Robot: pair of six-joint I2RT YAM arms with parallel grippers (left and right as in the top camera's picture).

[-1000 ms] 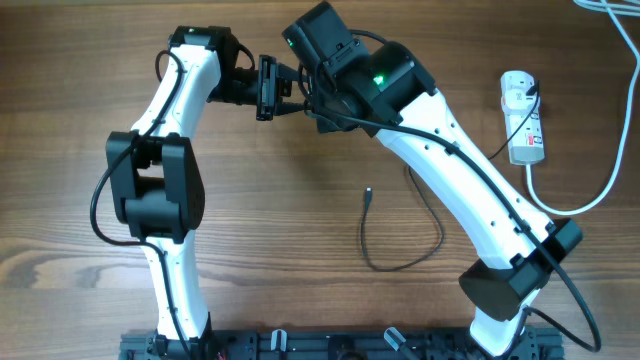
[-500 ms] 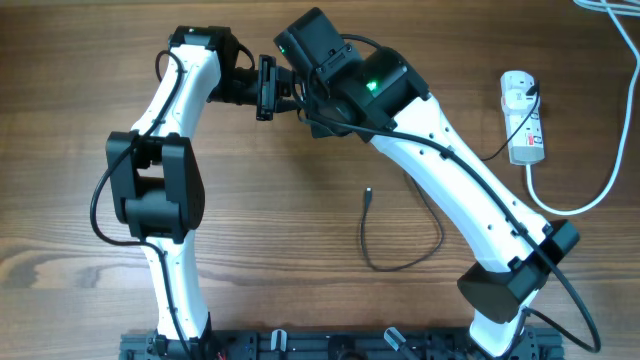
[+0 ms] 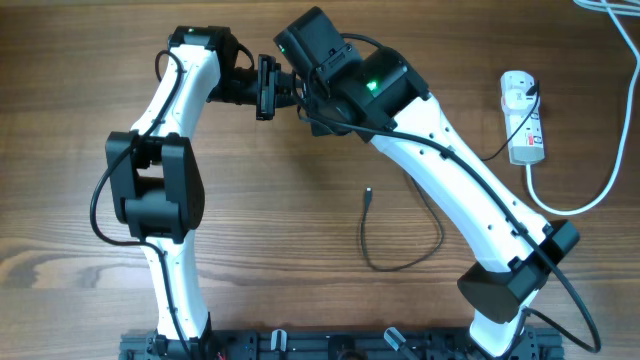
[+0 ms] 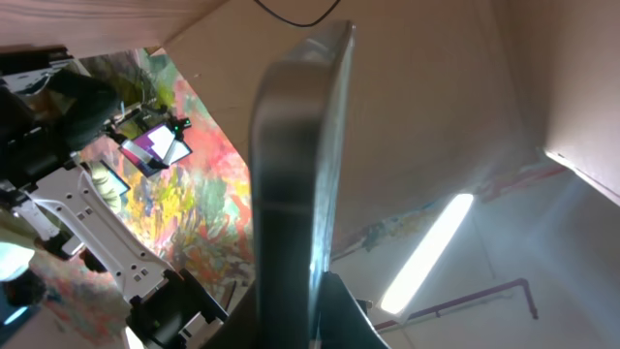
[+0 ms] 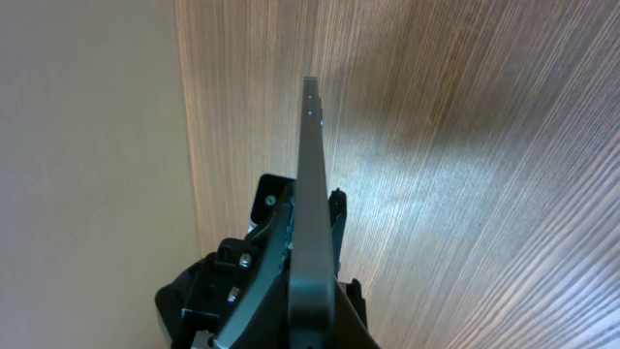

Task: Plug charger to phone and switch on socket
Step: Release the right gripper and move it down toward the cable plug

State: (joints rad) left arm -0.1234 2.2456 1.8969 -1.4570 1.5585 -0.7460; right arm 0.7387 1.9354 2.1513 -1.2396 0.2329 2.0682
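The phone [image 3: 266, 88] is held edge-on above the table's far side, its screen not showing. My left gripper [image 3: 255, 88] closes on it from the left, and my right gripper [image 3: 292, 95] is shut on it from the right. In the left wrist view the phone [image 4: 295, 184] is a dark slab rising between the jaws [image 4: 305, 325]. In the right wrist view its thin edge [image 5: 308, 194] runs up from my jaws [image 5: 310, 325]. The charger's thin black cable [image 3: 400, 262] loops on the table, its tip [image 3: 368, 194] lying free. The white socket [image 3: 523, 120] lies far right.
A thick pale cable [image 3: 600, 190] curves from the socket's near end up to the far right corner. A plug [image 3: 521, 92] sits in the socket's far end. The left gripper's black body [image 5: 237, 276] shows behind the phone in the right wrist view. Wooden table [image 3: 80, 230].
My right arm's wrist has shifted a little to the left, with the phone, then stopped. The left arm, the cable and the socket have not moved.
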